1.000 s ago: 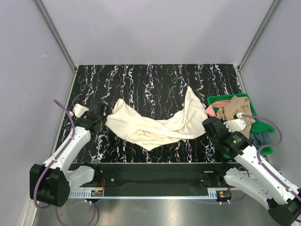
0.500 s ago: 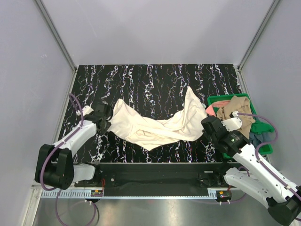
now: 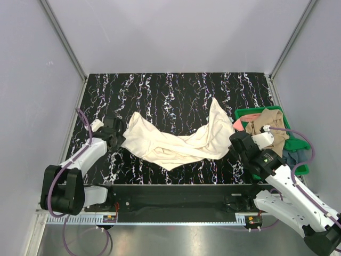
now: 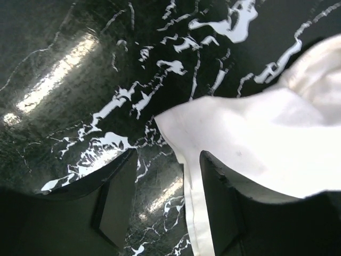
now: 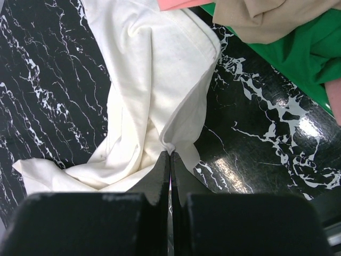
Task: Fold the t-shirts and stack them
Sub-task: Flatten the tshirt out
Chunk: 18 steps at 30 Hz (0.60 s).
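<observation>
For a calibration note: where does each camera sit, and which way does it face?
Top external: above and behind, looking down on the black marbled table, crumpled cream cloth t-shirt and green plastic bin; both white arms show.
Left wrist: on the left arm, facing down; open left gripper over the shirt's corner.
Right wrist: facing down; right gripper shut on the shirt's edge.
Shared: the shirt.

text: none legible | labels, brands: none legible | numbers, signs: none legible | views checked: all three

Big t-shirt (image 3: 176,143) on table (image 3: 160,90); bin (image 3: 244,113) right, shirts (image 3: 267,127) inside.
</observation>
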Tool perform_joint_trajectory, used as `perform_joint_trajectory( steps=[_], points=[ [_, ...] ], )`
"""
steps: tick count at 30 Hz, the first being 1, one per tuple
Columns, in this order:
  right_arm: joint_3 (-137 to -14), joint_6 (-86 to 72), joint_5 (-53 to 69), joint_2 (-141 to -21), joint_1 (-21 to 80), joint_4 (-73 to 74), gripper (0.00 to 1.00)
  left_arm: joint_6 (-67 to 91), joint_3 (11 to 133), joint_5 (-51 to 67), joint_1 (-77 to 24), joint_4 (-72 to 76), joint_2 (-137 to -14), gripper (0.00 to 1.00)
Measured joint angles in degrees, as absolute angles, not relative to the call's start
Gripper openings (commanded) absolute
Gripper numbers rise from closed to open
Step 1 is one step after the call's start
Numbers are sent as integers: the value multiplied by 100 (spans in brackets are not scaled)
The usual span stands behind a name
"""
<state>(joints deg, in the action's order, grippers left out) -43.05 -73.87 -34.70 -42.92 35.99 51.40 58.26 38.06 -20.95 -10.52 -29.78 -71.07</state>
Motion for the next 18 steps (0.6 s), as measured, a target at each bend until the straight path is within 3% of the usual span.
perform_joint_trajectory(
  steps=[12, 18],
  points=[
    [-4215, -7282, -3326, -4215, 3599, 4989, 0, 6023, 3990, -1785, -867, -2705, -8075, 52],
    [-4185, -7271, -3308, -4150, 3599, 4912, 0, 6055, 4211, -1931, -893, -2593, -8409, 31]
  ],
)
